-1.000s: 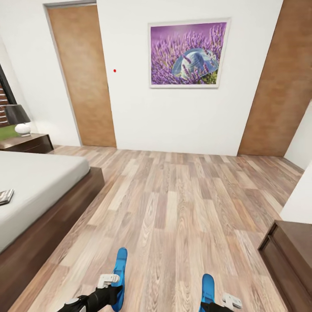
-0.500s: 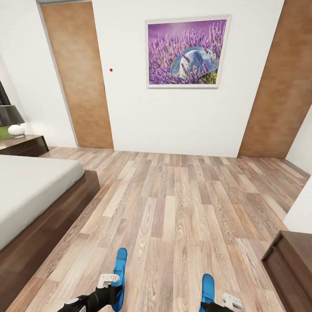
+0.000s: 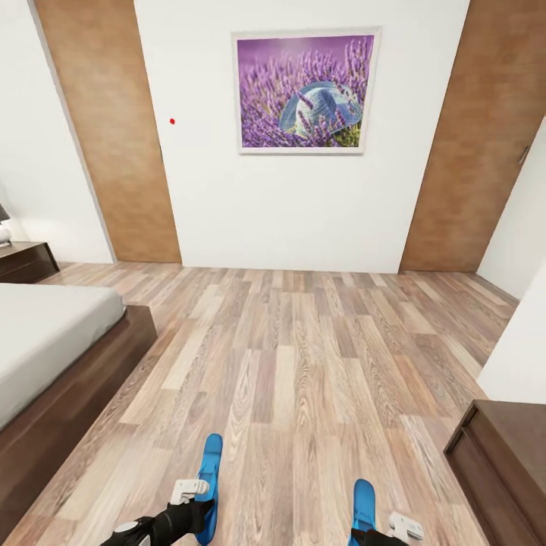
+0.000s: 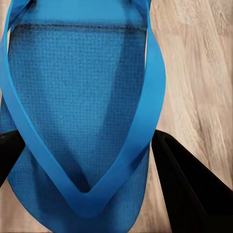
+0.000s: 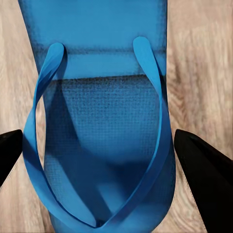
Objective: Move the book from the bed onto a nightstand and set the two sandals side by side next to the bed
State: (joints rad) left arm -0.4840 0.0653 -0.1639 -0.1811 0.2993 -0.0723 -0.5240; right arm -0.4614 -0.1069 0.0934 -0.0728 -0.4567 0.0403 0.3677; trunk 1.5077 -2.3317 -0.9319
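Both blue sandals are held above the wood floor, low in the head view. My left gripper (image 3: 191, 491) is shut on the left sandal (image 3: 211, 474); in the left wrist view its black fingers (image 4: 191, 187) flank the sole and straps of that sandal (image 4: 77, 107). My right gripper (image 3: 396, 525) is shut on the right sandal (image 3: 364, 502), whose sole (image 5: 97, 73) sits between the dark fingers (image 5: 206, 170). The bed (image 3: 45, 334) with its grey mattress lies at the left, a nightstand (image 3: 23, 262) behind it. The book is out of view.
A dark wooden cabinet (image 3: 500, 455) stands at the lower right beside a white wall edge (image 3: 523, 356). Two wooden doors (image 3: 106, 136) (image 3: 470, 136) flank a lavender painting (image 3: 303, 91) on the far wall. Open plank floor (image 3: 303, 356) stretches ahead.
The whole picture has shifted left, so the camera has turned right. The book has slid out of frame, and the lamp nearly so. Both sandals stay in the grippers as before.
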